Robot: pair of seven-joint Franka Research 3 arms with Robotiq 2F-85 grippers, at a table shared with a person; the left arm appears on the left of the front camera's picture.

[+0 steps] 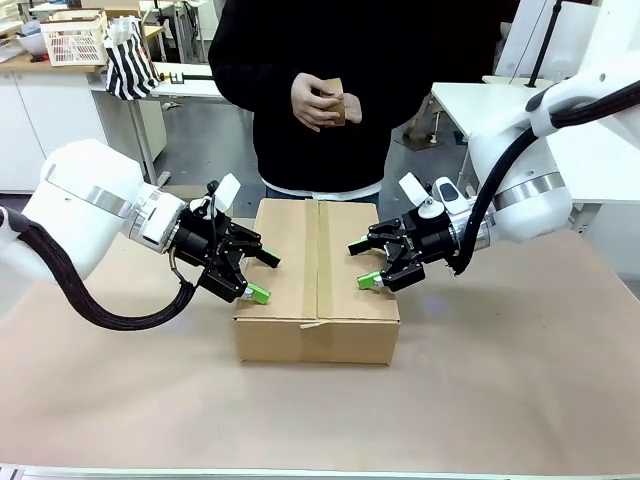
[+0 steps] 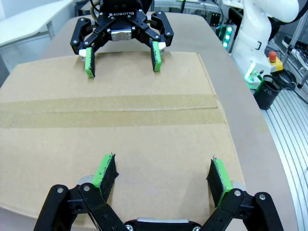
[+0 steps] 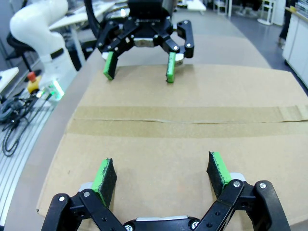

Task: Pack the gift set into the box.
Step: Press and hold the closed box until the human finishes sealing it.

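On the table's middle sits the box (image 1: 318,282), flaps shut and taped. Left gripper (image 1: 250,275) and right gripper (image 1: 372,264) hover at opposite ends, both spread, empty. Stiff cardboard, likely light; its side walls suit gripping best.

The box (image 1: 318,285) is brown corrugated cardboard, matt and a little fibrous, with a strip of tan paper-like tape (image 2: 110,111) along its centre seam; the tape looks slightly smoother than the board. The surface (image 1: 500,400) is covered with a dull beige sheet like kraft paper. The left gripper (image 2: 161,177) and the right gripper (image 3: 162,173) are of black plastic or coated metal with a soft sheen, with small bright metal pins at the joints. Their fingers (image 2: 107,169) carry green pads that look rubbery and matt, rough at the edges. The arm shells are glossy white plastic with polished metal rings.
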